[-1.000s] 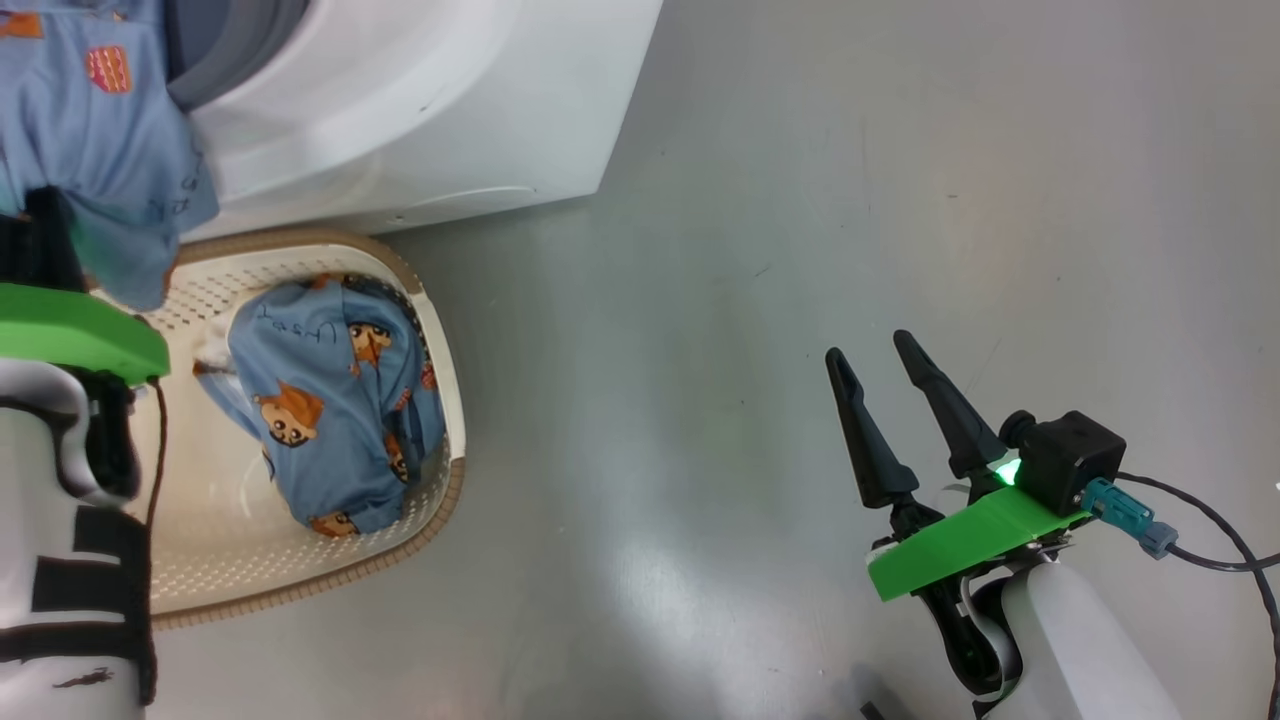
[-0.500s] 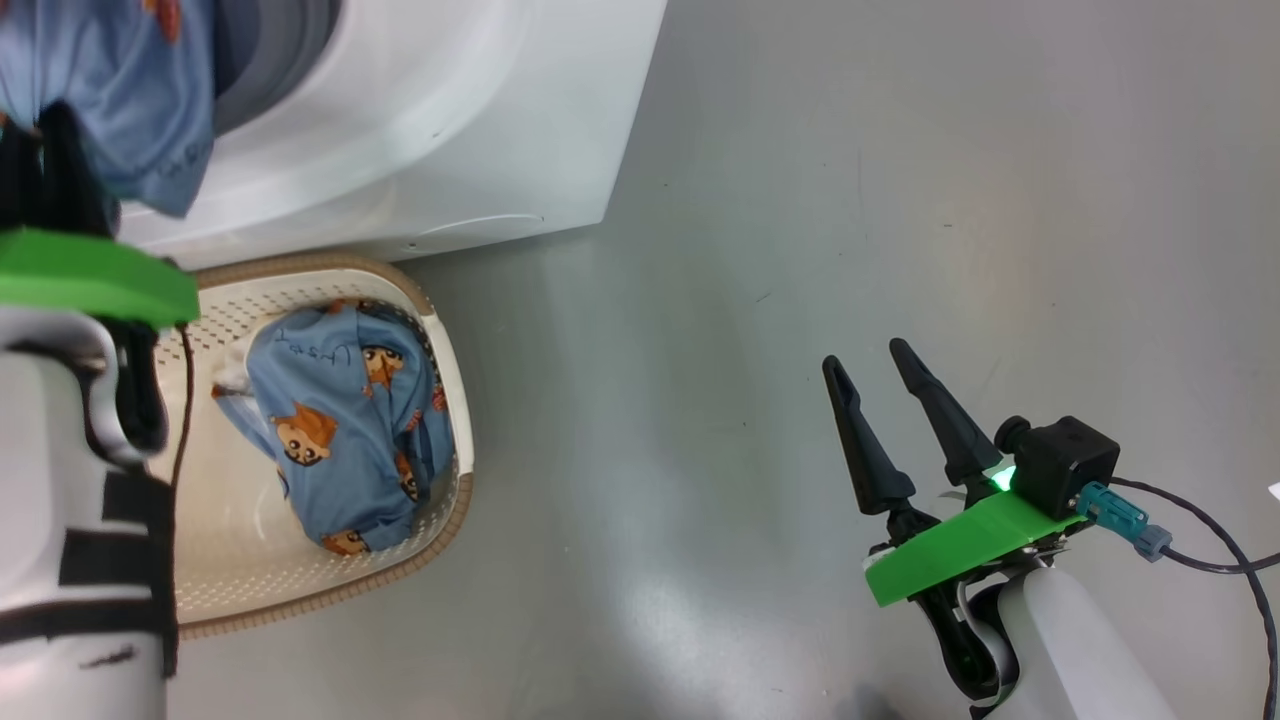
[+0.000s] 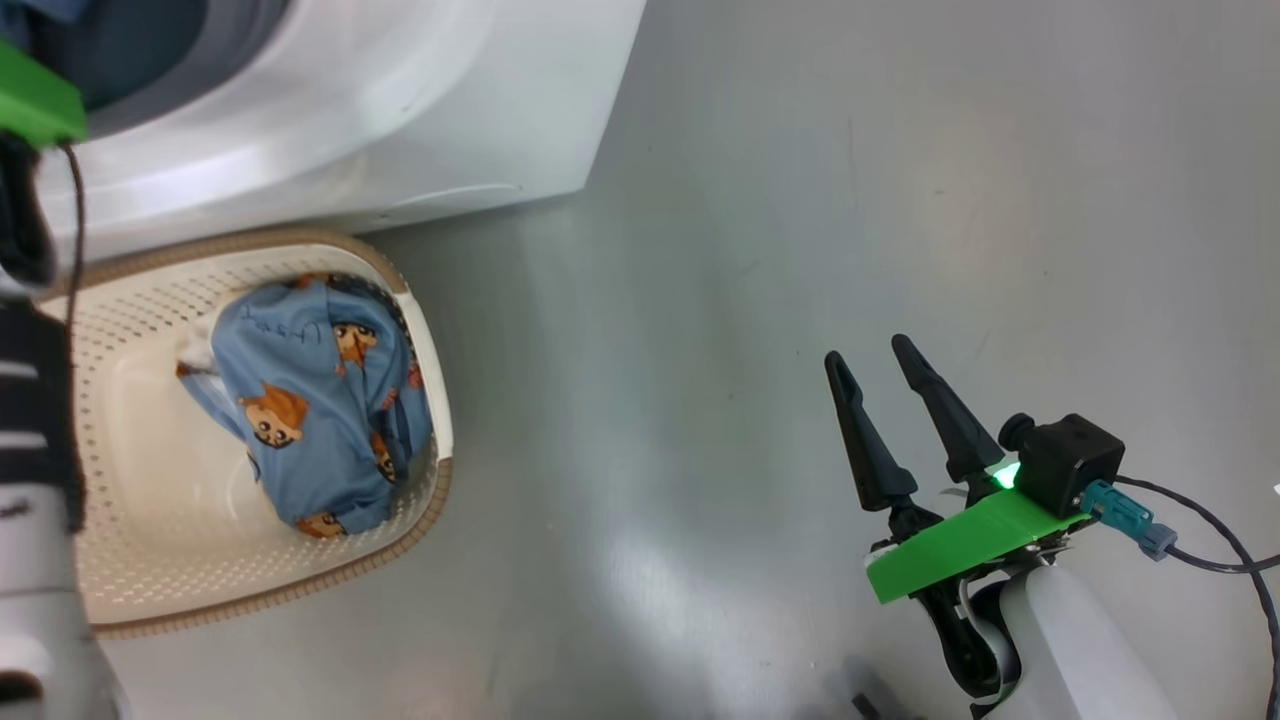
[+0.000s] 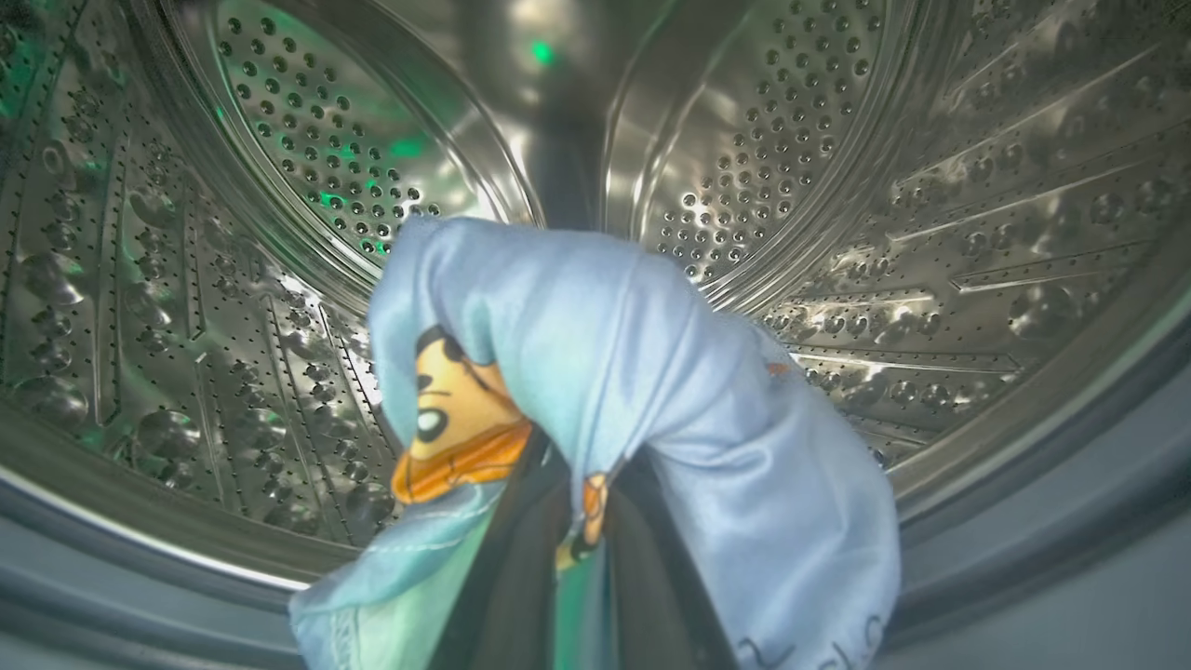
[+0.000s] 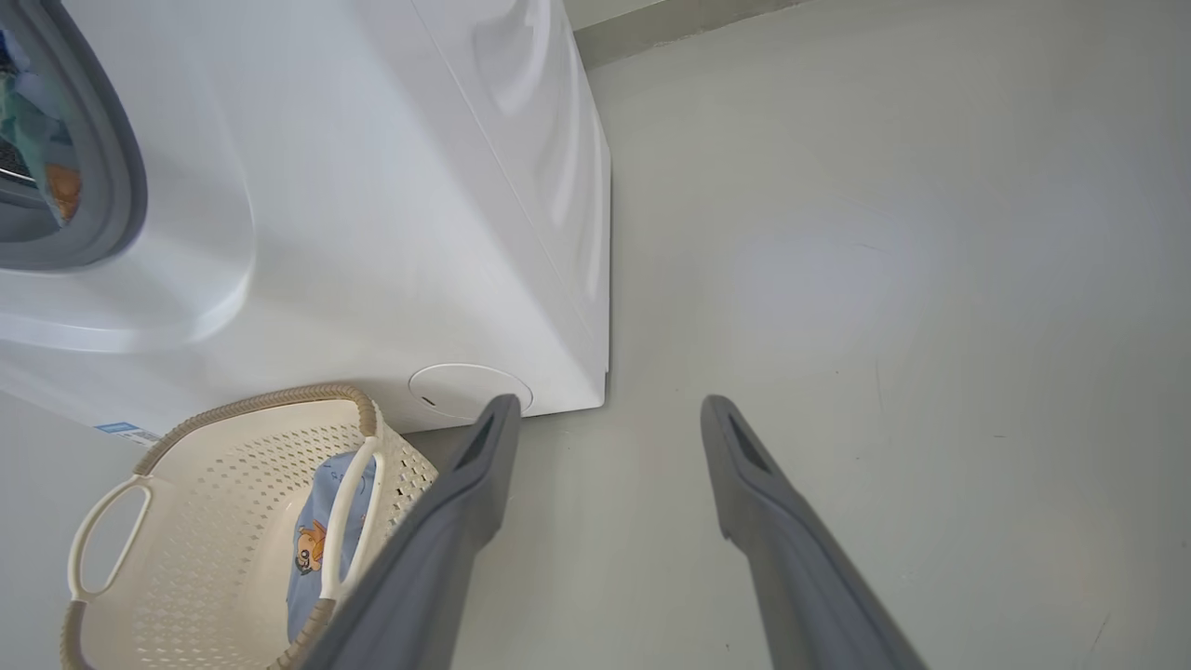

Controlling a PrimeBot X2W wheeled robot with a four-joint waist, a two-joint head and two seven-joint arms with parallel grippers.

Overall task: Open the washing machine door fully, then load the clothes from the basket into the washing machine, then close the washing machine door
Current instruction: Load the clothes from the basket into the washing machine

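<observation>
Advanced into the steel drum (image 4: 791, 140), your left gripper (image 4: 577, 521) clamps a fox-print garment (image 4: 651, 372); release next, right gripper (image 3: 868, 352) idle, fingers apart.

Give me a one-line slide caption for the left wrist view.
At the mouth of the drum, the left gripper is shut on a fox-print garment.

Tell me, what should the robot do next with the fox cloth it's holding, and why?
Probably open the left gripper and let go. It is shut on a fox-print garment already well inside the steel drum, so it should drop in. A second garment waits in the basket.
</observation>
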